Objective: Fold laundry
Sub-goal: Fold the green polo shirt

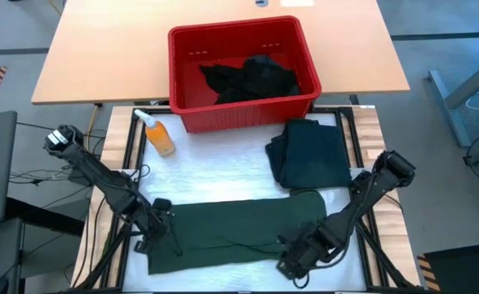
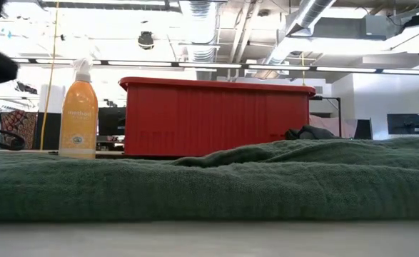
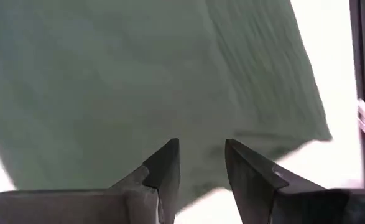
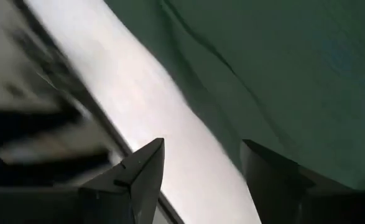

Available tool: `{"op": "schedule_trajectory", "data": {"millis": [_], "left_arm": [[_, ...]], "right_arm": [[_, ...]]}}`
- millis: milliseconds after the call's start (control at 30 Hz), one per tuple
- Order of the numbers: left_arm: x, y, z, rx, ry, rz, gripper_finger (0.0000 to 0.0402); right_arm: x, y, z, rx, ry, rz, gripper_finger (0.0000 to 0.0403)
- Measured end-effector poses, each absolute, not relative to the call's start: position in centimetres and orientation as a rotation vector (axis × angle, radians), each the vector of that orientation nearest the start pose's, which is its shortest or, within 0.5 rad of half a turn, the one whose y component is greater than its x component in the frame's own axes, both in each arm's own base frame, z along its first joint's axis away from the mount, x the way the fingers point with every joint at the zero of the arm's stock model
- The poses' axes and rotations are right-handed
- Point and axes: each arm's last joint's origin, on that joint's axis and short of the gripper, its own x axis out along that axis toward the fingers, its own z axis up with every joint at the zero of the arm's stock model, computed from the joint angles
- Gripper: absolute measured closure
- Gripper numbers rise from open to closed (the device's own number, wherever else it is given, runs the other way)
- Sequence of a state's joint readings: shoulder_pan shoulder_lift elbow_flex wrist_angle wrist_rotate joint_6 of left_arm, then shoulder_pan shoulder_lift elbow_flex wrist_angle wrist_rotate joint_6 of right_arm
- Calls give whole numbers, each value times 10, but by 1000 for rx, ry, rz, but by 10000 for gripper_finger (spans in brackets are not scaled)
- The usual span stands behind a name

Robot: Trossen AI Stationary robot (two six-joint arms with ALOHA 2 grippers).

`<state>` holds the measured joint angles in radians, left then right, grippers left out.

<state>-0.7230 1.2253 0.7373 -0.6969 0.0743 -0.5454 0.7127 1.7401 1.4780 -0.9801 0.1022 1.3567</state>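
Both my grippers sit low at the near edge of the worktop (image 1: 223,163). Left gripper (image 1: 159,231) is at the near-left corner of the green shirt (image 1: 239,233), fingers (image 3: 163,168) parted w/ a clear gap, nothing between them; the cloth lies just ahead of the tips. Right gripper (image 1: 298,260) is at the shirt's near-right corner, fingers (image 4: 146,165) spread wide, empty, half over bare worktop, half over cloth.

Biggest first:
- Worktop: white, dark frame rails along left & right edges.
- Red bin (image 1: 243,73) at the far edge, about centre, w/ black clothes (image 1: 251,77) heaped inside.
- Green shirt spread flat along the near edge, running nearly left to right; a few soft creases; right end reaches up toward the folded one.
- Folded dark shirt (image 1: 308,155) on the right side, between the bin & the spread shirt, its near edge touching or overlapping the spread shirt — can't tell which.
- Orange spray bottle (image 1: 156,133) upright near the far-left corner, just beside the bin's left front corner, apart from all cloth.

Low view: shirt (image 2: 209,178) fills the foreground, bin (image 2: 216,118) & bottle (image 2: 78,111) behind it.
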Motion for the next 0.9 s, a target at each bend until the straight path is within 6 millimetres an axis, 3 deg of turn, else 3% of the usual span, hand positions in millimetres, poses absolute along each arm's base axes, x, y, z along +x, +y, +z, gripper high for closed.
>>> {"op": "schedule_trajectory", "data": {"millis": [133,267,400,533,633,767,900], "left_arm": [[155,-124,195,-46,1258,-334,285],[147,-103,185,-53,1233,-248,285],[137,-87,179,-65,1257,-183,276],[136,-74,178,-95,1234,-27,249],[136,-70,179,-130,1251,-9,225],[134,-70,173,-162,1299,-51,200],[127,-66,159,-165,1331,18,192]], "right_arm": [[296,237,262,737,961,-260,163],[337,242,242,757,813,-160,163],[370,242,222,790,784,-123,163],[392,241,219,749,760,-119,163],[409,236,220,711,733,-109,163],[432,233,217,576,702,-63,163],[458,234,212,390,650,77,163]]}}
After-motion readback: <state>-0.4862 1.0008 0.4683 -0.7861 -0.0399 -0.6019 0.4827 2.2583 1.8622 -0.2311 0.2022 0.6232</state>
